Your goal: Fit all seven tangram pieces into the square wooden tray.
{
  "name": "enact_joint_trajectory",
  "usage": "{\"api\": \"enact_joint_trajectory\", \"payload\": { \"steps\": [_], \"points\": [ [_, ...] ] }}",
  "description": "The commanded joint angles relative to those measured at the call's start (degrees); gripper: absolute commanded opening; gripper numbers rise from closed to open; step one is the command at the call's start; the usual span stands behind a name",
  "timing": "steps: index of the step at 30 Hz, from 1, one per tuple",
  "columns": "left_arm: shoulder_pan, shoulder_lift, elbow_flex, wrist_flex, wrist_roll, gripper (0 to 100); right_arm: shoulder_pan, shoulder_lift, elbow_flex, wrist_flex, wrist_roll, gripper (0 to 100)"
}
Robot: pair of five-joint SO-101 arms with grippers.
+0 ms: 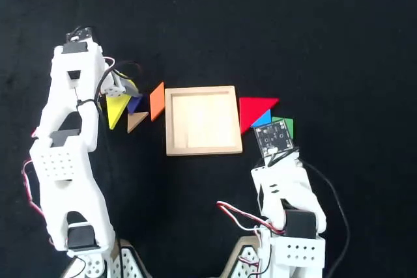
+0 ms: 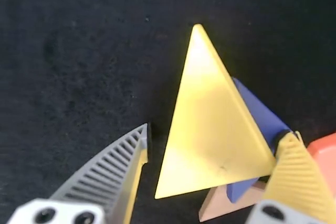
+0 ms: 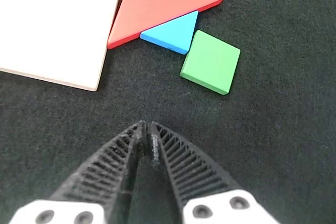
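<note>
Square wooden tray point(image 1: 171, 122): empty, mid-table. Yellow triangle point(image 2: 212, 129), left of it and overlapping a dark blue piece point(image 2: 257, 114), lies between the wide jaws of the left gripper point(image 2: 216, 135); right gripper point(image 3: 146, 127) pinched closed, empty. Risk: slanted edges may squirt the triangle free, dragging the blue piece.

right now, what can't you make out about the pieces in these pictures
High view: green square mostly hidden by the right arm.
Left wrist view: dark blue piece largely covered by the yellow triangle, shape unclear.
Left wrist view: orange piece cut off by the picture's edge.
</note>
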Motion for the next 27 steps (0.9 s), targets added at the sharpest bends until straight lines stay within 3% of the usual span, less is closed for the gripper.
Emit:
{"api": "enact_joint_trajectory", "payload": {
  "steps": [1,8,27],
  "points": [
    [-1.27,-3.6,-0.04,0.0,0.09,37,0.53,-3.56,0.13,0.18,0.44,1.1],
    [-1.36,-4.04,-0.48,0.09,-0.09,27,0.53,-3.56,0.13,0.18,0.44,1.1],
    [-2.95,-6.51,-0.48,-0.09,-1.14,27,0.53,-3.56,0.13,0.18,0.44,1.1]
  ]
}}
